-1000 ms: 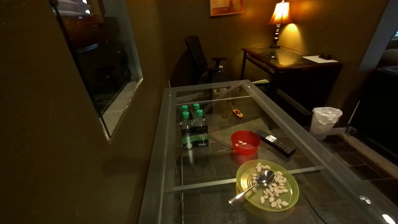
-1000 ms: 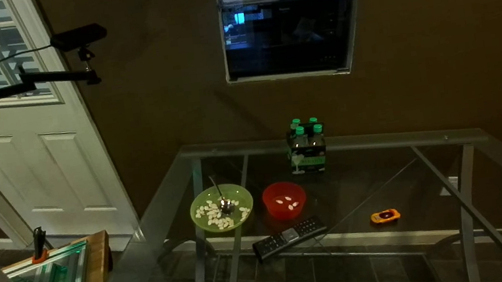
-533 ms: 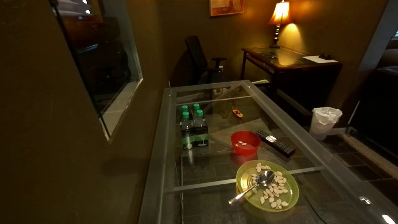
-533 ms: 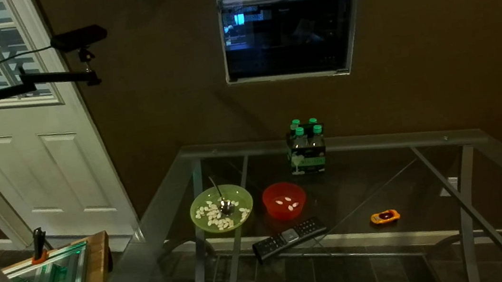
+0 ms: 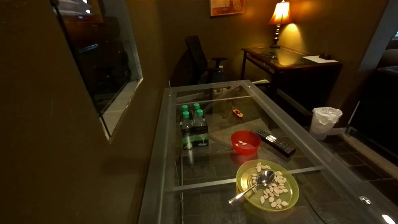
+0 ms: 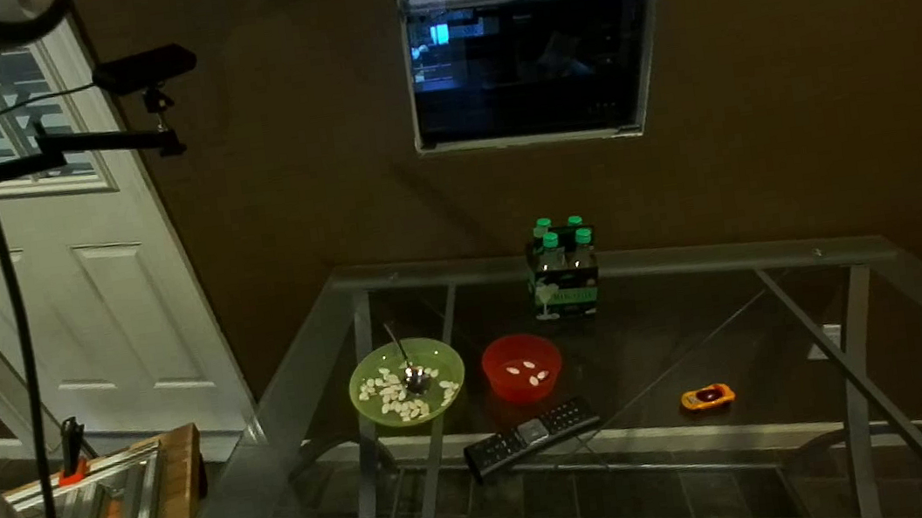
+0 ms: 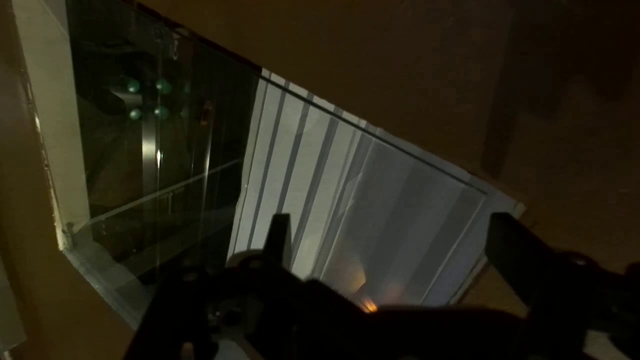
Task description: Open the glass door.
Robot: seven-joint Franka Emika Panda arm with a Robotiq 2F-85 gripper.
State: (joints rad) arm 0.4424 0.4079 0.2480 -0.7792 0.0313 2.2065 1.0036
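The glass door is a tall dark reflective pane in a pale-edged opening in the brown wall. It shows in both exterior views [image 5: 99, 62] [image 6: 523, 49] and tilted in the wrist view [image 7: 165, 145], with bottle and blind reflections in it. The pane appears to sit within its surround; I cannot tell whether it is ajar. My gripper [image 7: 387, 225] is open and empty in the wrist view, its two dark fingers wide apart in front of the pane. The distance to the glass is unclear. The gripper is out of both exterior views.
Below the door stands the glass table [image 6: 689, 257] with a bottle pack [image 6: 565, 281], a green bowl [image 6: 369, 367], a red bowl [image 6: 524, 374], a remote [image 6: 531, 435] and a yellow toy [image 6: 707, 398]. A camera on a black arm [image 6: 143, 69] juts out near the white door [image 6: 70, 298].
A rounded arm part has come into an exterior view at the top left, and a hanging cable has moved in rightward there. The door and table things have not moved.
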